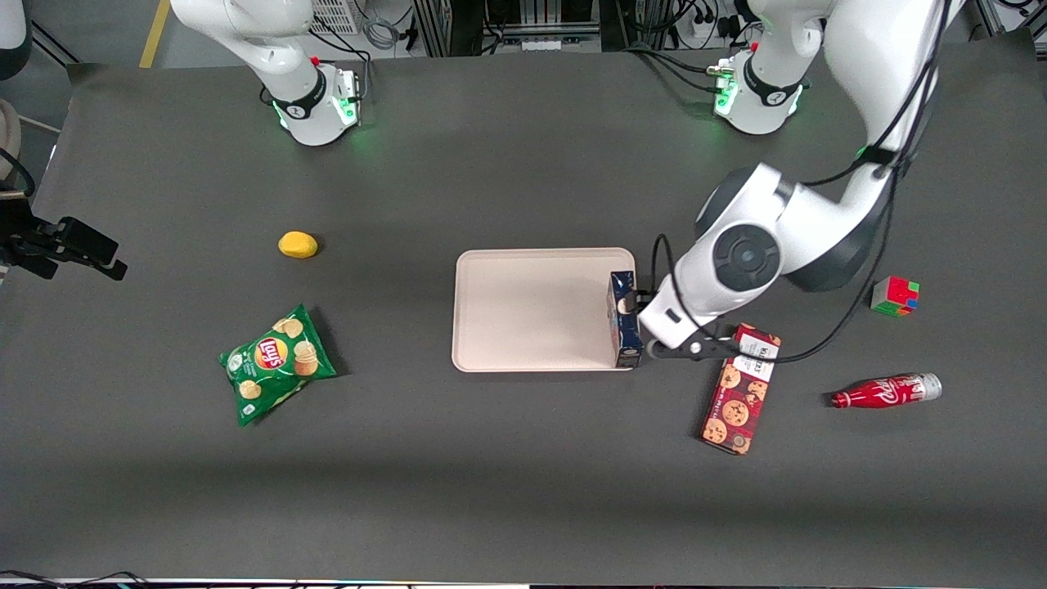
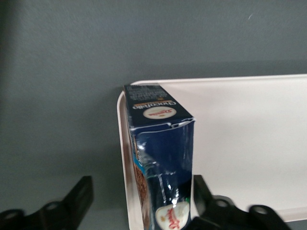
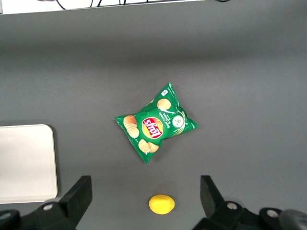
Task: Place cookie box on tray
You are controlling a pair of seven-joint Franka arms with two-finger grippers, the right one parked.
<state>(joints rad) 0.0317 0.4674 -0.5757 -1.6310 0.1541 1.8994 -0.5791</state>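
The cookie box [image 1: 626, 319], a navy-blue carton with round white logos, stands on edge on the pale pink tray [image 1: 523, 311], just inside the rim at the working arm's end. My left gripper [image 1: 640, 325] is low at that rim, with the box between its fingers. In the left wrist view the gripper [image 2: 142, 194] is open. One black finger [image 2: 200, 191] is at the box's [image 2: 163, 148] side. The other finger [image 2: 79, 194] is well apart from the box, over the dark table. The tray [image 2: 240, 134] spreads out past the box.
A long red cookie box [image 1: 740, 388] lies just beside my gripper, nearer the front camera. A red cola bottle [image 1: 887, 391] and a coloured cube [image 1: 895, 295] lie toward the working arm's end. A green chips bag [image 1: 276, 362] and a lemon [image 1: 298, 245] lie toward the parked arm's end.
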